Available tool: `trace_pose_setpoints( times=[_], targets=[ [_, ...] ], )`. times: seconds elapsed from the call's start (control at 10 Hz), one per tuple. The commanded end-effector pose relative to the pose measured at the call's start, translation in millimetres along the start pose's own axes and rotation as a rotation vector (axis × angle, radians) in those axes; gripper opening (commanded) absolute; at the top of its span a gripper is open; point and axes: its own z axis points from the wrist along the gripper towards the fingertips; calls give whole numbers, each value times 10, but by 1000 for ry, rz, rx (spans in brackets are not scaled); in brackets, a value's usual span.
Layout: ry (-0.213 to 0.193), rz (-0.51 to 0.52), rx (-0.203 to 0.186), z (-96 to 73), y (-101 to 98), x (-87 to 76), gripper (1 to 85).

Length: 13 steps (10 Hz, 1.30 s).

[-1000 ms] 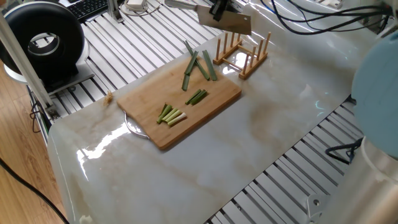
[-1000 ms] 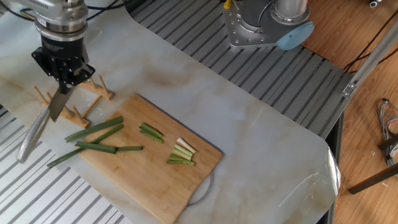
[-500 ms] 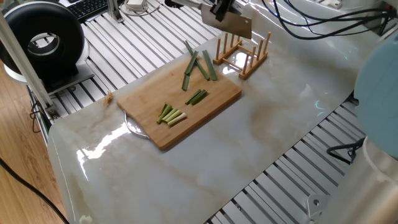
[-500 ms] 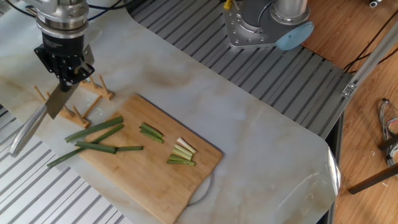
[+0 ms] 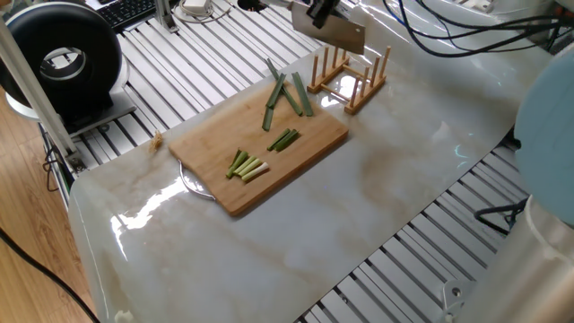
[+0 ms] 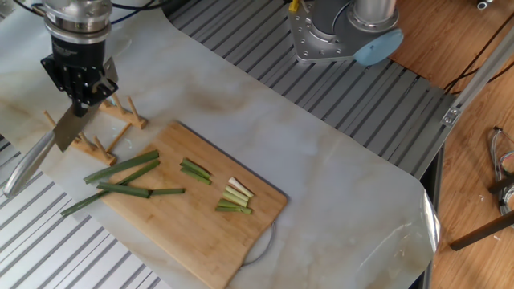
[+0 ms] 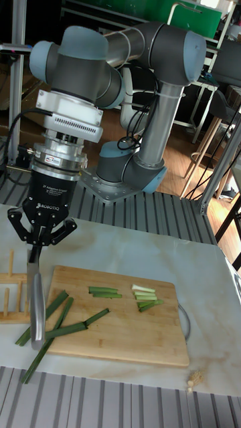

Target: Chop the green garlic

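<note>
The green garlic lies cut in pieces on the wooden cutting board (image 6: pixel 201 229). Long dark green stalks (image 6: pixel 120 167) sit at its rack end, short green pieces (image 6: pixel 195 169) in the middle, and pale whitish pieces (image 6: pixel 235 197) near the other end. They also show as the stalks (image 5: pixel 287 94) and pale pieces (image 5: pixel 247 166), and as the stalks (image 7: pixel 60 321) and pale pieces (image 7: pixel 146 297). My gripper (image 6: pixel 80 90) (image 7: pixel 37 249) (image 5: pixel 318 11) is shut on a knife (image 6: pixel 64 132) (image 7: pixel 37 307). The knife hangs tilted above the peg rack, off the board's end.
A wooden peg rack (image 6: pixel 100 132) (image 5: pixel 350 76) stands just beyond the board's stalk end, under the knife. The arm's base (image 6: pixel 345 32) is at the far table edge. A black round device (image 5: pixel 63 58) sits off the table's corner.
My gripper has moved slightly sideways with the knife. The knife has tilted further, its free end swinging out away from the board. The garlic pieces have not moved.
</note>
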Motion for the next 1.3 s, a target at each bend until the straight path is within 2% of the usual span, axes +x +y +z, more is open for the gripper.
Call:
trace_pose_setpoints(
  times=[0.0,0.2,0.4,0.5,0.7,1.0,1.2],
  targets=[
    [-20,9,-20,52,-75,107,13],
    [-7,18,-44,127,-91,299,13],
    [-20,19,-33,218,-182,400,13],
    [-8,49,-51,246,-133,451,13],
    [-13,68,-61,318,-65,501,13],
    [-31,53,-31,454,-80,535,13],
    [-41,57,-46,554,-46,543,13]
  ],
)
